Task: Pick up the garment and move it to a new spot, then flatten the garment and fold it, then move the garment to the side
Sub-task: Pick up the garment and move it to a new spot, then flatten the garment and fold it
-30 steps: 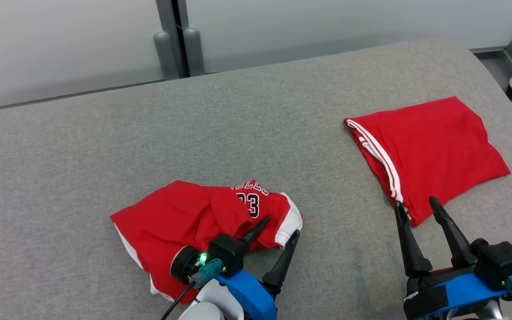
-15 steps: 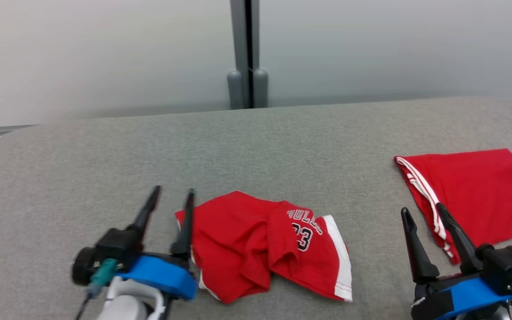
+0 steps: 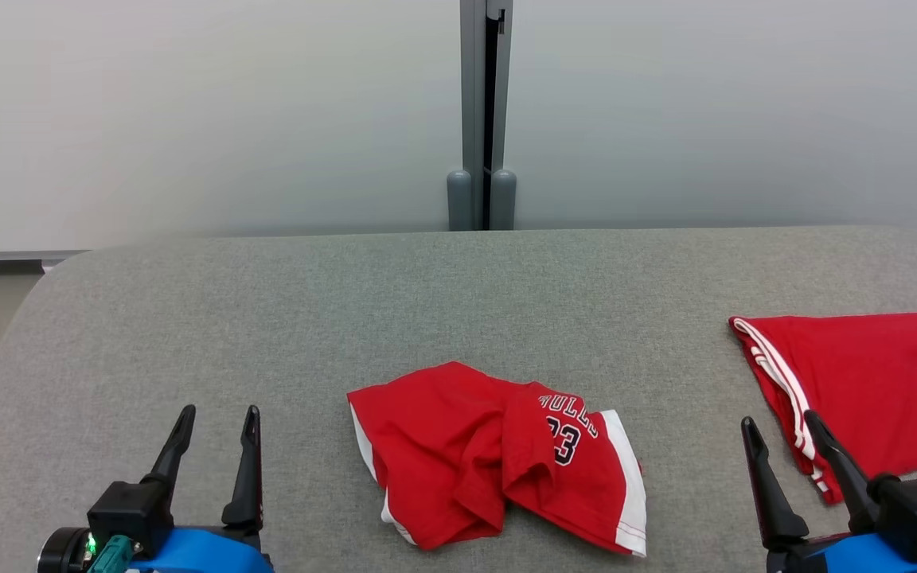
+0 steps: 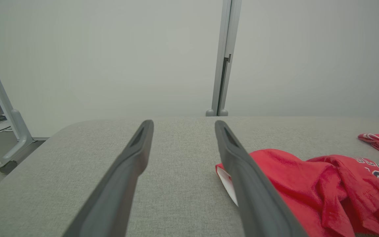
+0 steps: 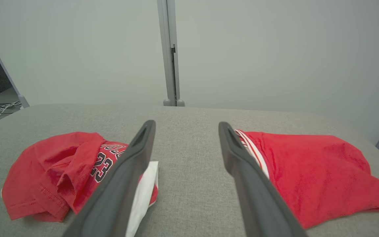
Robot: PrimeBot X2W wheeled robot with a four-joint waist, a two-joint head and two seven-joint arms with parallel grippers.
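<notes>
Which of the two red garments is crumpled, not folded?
The middle garment with the 23 print, bunched up; the striped garment at right lies folded flat.

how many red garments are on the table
2. A crumpled jersey numbered 23 lies at the middle front; a folded red garment lies to the right. None looks hidden.

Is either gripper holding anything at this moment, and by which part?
Nothing is held. The left gripper and the right gripper both stand open and empty, apart from the crumpled jersey lying on the table.
</notes>
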